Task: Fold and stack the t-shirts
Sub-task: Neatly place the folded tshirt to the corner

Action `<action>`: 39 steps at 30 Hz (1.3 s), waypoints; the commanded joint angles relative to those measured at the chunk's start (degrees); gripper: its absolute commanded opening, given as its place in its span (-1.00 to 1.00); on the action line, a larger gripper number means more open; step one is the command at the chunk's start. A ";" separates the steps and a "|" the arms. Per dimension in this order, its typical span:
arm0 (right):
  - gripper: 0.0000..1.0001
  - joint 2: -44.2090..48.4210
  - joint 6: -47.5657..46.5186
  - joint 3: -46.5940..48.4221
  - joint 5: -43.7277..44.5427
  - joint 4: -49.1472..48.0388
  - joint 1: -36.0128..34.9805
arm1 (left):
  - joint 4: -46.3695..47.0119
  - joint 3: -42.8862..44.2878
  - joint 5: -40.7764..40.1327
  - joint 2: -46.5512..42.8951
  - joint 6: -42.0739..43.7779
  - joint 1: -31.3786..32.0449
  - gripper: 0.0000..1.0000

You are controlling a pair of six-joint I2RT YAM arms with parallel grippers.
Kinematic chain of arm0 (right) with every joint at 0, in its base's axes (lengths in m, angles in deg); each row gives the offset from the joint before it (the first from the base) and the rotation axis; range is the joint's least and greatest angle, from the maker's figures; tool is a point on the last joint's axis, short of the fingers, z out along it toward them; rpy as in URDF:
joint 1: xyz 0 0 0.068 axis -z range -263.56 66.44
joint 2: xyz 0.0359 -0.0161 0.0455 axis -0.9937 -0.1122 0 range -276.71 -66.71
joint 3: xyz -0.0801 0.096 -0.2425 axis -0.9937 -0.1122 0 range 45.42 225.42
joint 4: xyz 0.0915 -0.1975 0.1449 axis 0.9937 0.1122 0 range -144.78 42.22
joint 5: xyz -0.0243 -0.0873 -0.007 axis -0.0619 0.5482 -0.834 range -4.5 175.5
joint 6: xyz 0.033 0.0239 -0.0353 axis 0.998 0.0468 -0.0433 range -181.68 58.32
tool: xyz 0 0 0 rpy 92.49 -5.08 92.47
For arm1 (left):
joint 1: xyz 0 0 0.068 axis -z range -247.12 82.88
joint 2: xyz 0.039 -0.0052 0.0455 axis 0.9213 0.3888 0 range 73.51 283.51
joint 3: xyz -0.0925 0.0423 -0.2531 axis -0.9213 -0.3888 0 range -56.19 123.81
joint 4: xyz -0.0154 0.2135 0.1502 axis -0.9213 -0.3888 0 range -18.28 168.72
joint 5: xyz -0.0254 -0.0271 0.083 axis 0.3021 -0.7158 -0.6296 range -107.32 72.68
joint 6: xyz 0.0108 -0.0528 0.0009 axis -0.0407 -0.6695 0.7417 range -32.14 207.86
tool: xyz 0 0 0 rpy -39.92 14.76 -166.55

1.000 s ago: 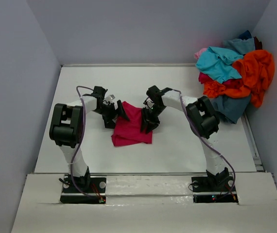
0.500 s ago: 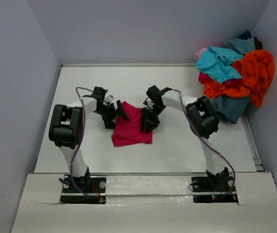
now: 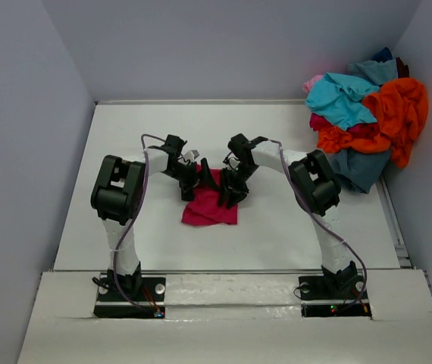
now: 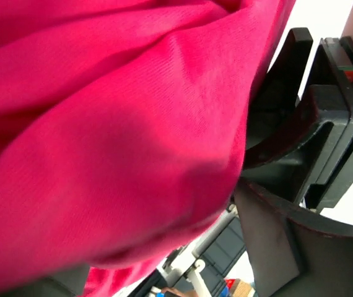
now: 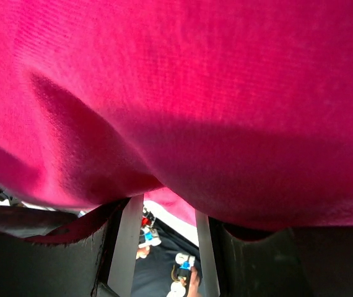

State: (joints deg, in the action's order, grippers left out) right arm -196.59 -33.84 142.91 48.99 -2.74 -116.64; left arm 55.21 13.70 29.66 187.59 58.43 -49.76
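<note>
A crimson t-shirt [image 3: 210, 206] lies partly folded on the white table [image 3: 148, 129] between the two arms. My left gripper [image 3: 195, 179] sits at the shirt's upper left edge with its jaws wide apart. In the left wrist view the crimson cloth [image 4: 114, 136] bulges across the jaws beside one dark finger [image 4: 282, 247]. My right gripper [image 3: 230, 189] is at the shirt's upper right edge. In the right wrist view the cloth [image 5: 176, 93] drapes over both fingers [image 5: 40, 247] and hides their tips, so no grip shows. The other t-shirts [image 3: 364, 121] are heaped at the back right.
The heap of orange, turquoise, pink and dark blue cloth leans into the back right corner against the grey walls. Both arm bases [image 3: 129, 292] are bolted at the near edge. The table's raised right rim [image 3: 392, 220] runs beside the right arm.
My left arm has swung right, pushing the shirt's left side inward, so the shirt now looks narrower. The right gripper has stayed in place.
</note>
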 commanded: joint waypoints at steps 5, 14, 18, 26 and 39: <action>-0.11 -3.01 -1.56 -0.55 4.34 -1.93 -0.85 | 1.97 -4.58 -9.28 3.08 2.89 1.09 -0.49; -0.09 2.25 -0.15 -2.83 11.70 -3.77 -0.85 | -0.22 -2.48 -22.26 -0.87 3.24 1.09 -0.89; 0.30 9.28 2.48 -5.73 18.39 -6.32 -0.85 | -0.58 -0.90 -27.11 -2.20 2.10 0.04 -0.89; 0.90 23.27 3.37 -8.02 29.30 -9.85 -0.85 | -1.80 4.90 -32.91 -3.87 3.23 -1.63 -0.89; 0.93 21.08 3.28 -10.74 29.39 -7.65 -0.85 | -3.83 19.40 -48.63 -5.80 5.79 -6.29 -0.89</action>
State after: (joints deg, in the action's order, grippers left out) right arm -175.41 -30.59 132.96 77.05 -10.22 -117.38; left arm 51.41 28.34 -10.73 185.41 62.28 -54.67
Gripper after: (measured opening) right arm 0.962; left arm 0.288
